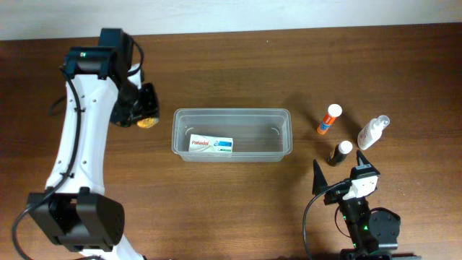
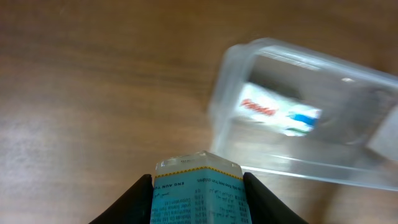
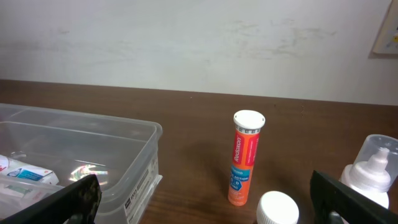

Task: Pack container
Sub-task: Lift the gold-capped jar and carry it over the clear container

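The clear container (image 1: pixel 231 110) sits mid-table with a white Panadol box (image 1: pixel 211 144) lying inside. My left gripper (image 1: pixel 141 108) hovers just left of it, shut on a small bottle with a teal printed label (image 2: pixel 198 196). In the left wrist view the bottle fills the gap of the left gripper (image 2: pixel 198 179), and the container (image 2: pixel 292 167) with the box (image 2: pixel 280 112) lies ahead to the right. My right gripper (image 1: pixel 339 173) rests at the front right, open and holding nothing. In the right wrist view the right gripper (image 3: pixel 214 202) faces the orange tube.
Right of the container stand an orange tube (image 1: pixel 330 119) (image 3: pixel 245 158), a white bottle with a clear cap and a dark bottle with a white cap (image 1: pixel 341 153) (image 3: pixel 278 208), the last close to the right fingers.
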`<state>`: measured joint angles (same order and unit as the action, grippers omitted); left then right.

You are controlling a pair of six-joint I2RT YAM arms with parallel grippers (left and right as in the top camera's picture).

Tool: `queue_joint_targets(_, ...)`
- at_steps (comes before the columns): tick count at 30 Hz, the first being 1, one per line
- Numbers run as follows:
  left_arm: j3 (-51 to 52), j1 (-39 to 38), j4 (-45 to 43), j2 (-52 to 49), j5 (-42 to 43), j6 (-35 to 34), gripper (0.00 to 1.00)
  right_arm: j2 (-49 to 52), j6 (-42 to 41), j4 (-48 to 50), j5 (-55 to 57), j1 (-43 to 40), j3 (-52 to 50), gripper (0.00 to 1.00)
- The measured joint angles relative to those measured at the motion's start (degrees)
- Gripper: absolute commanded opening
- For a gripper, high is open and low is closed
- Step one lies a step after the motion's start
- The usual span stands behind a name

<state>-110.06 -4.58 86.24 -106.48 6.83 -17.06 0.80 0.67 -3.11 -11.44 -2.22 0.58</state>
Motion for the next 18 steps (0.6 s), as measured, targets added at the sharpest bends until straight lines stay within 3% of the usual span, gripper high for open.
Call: queue_joint_targets(18,-0.96,-21.31,-12.52,0.17,1.36,-5.09,0.43,0.00,-0.02,0.00,0.00,0.00,0.00,0.98)
